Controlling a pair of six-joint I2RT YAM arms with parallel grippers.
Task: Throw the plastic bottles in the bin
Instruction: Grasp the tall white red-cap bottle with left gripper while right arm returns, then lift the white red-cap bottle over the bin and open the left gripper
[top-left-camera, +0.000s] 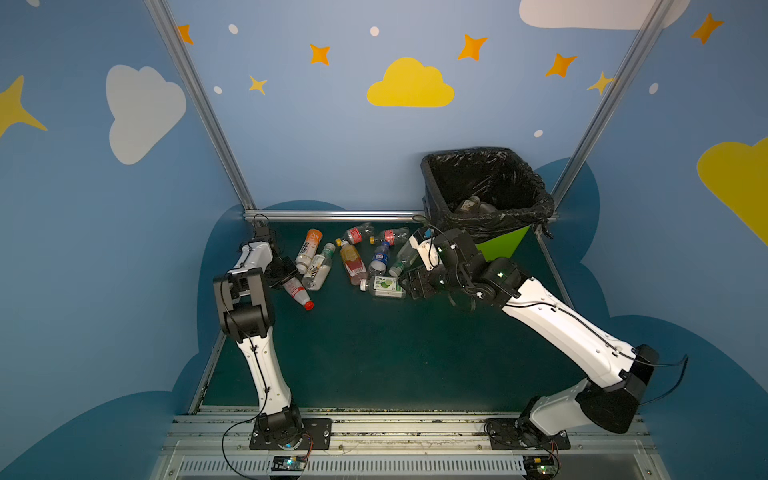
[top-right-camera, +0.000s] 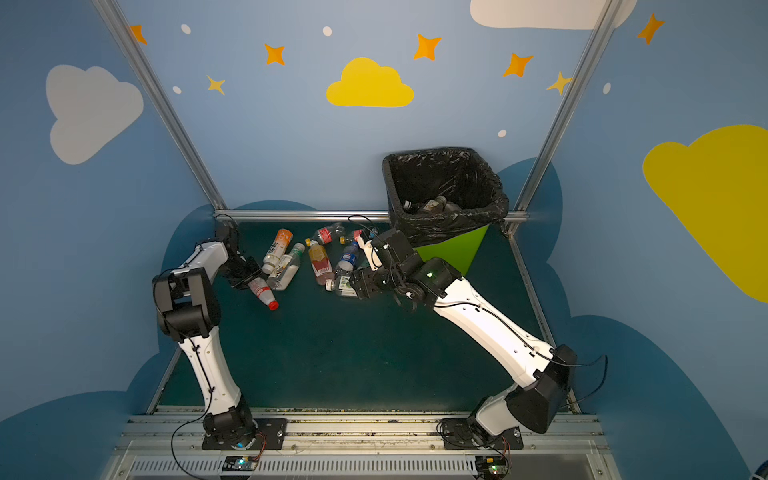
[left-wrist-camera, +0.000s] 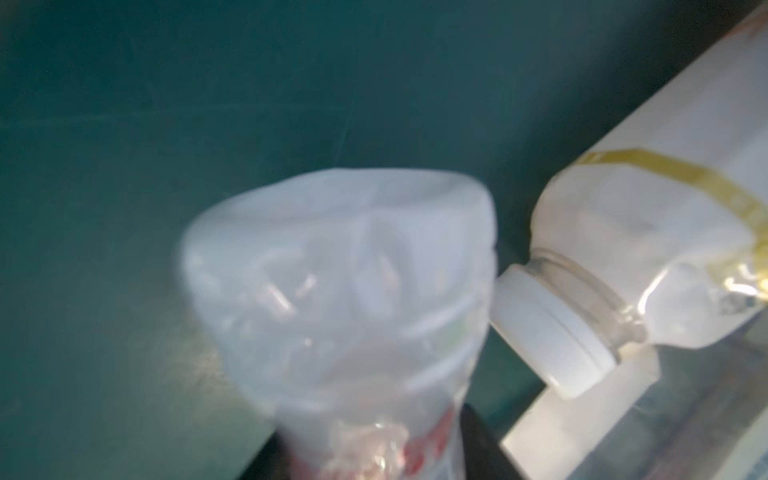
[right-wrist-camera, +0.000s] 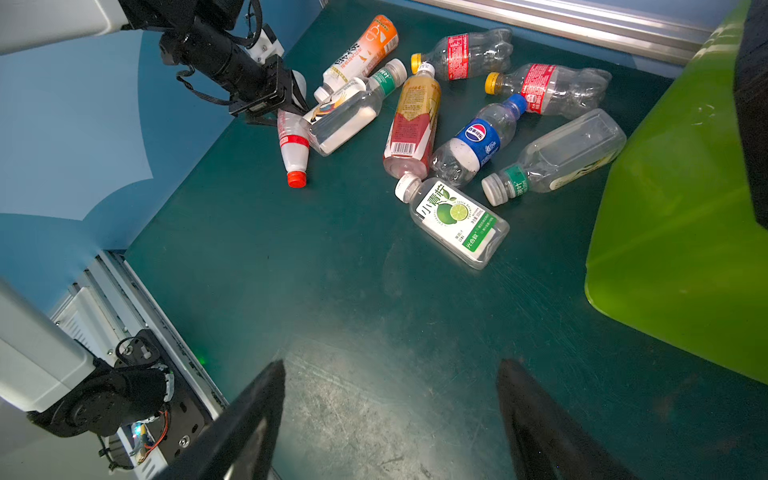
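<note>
Holding the right gripper (right-wrist-camera: 390, 368) wide open, high over the counter (top-left-camera: 374, 353), nothing between its fingers, facing the lime bottle (right-wrist-camera: 457, 222) lying just beyond. Pinching the red-cap bottle (right-wrist-camera: 293, 151) near its base with the left gripper (right-wrist-camera: 291, 110), fingers closing tight on the crumpled plastic, cap pointing toward the near edge. Being unable to tell whether that bottle is touching the counter. Catching, in the left wrist view, its dented base just beside a white cap (left-wrist-camera: 552, 332). Finding the milky bottle (right-wrist-camera: 353, 108) lying just beside the red-cap bottle, and the orange bottle (right-wrist-camera: 365, 45) behind it. Finding, past the lime bottle, the amber bottle (right-wrist-camera: 411, 124), the Pepsi bottle (right-wrist-camera: 478, 141) and the clear bottle (right-wrist-camera: 561, 153) lying side by side, the last nearest the bin (top-left-camera: 503, 245). Spotting two red-label bottles (right-wrist-camera: 461, 52) lying farthest back, near the rail (top-left-camera: 332, 215). Seeing the bin standing at the far right corner, black bag (top-left-camera: 490, 224) folding over its rim, more bottles (top-left-camera: 469, 204) lying inside.
</note>
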